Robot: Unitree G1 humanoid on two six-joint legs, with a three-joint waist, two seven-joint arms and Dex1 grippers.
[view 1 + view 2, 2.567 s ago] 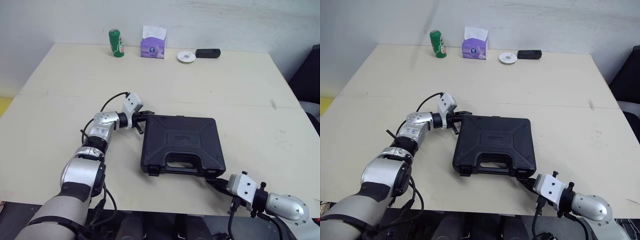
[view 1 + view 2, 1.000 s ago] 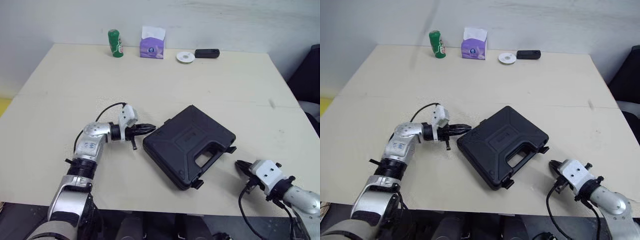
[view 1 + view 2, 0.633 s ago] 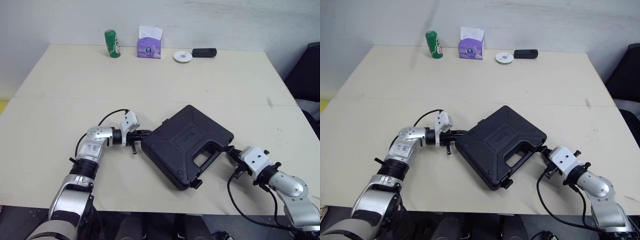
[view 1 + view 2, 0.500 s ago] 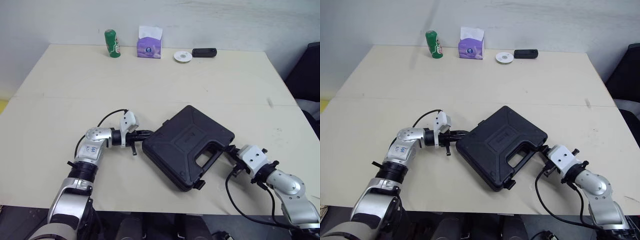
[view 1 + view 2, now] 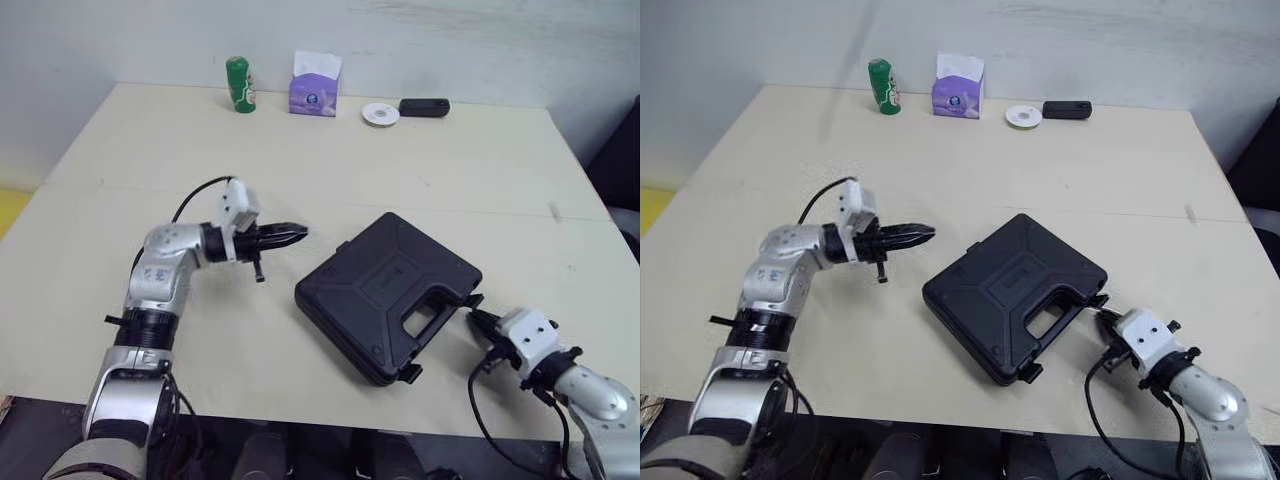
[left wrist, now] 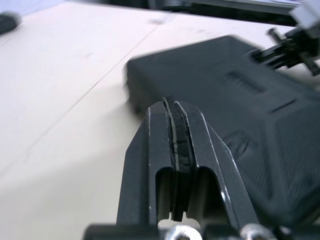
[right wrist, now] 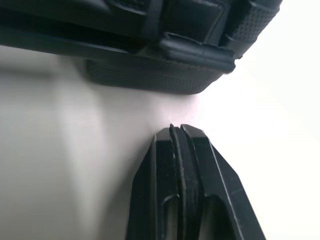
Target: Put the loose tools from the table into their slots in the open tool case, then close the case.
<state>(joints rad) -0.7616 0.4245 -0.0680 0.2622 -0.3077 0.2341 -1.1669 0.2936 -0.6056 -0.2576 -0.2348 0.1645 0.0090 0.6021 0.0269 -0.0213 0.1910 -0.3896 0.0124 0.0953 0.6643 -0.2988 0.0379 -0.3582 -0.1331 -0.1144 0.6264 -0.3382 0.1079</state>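
On the matte beige table (image 5: 420, 170): black moulded-plastic tool case (image 5: 385, 290), pebbled rectangular shell, lid down, lying skewed, handle cutout facing the right gripper (image 5: 478, 320). That gripper's fingers are pressed together, empty, tip just beside the handle edge. Left gripper (image 5: 295, 232) likewise pinched closed, empty, apart from the case.

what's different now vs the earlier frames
The tool case has swung from square-on to diagonal, handle toward the robot's right. The left gripper, shut, has pulled back off its corner; the right gripper, shut, moved beside the handle-side corner. Case still closed; green can and tissue box unmoved.
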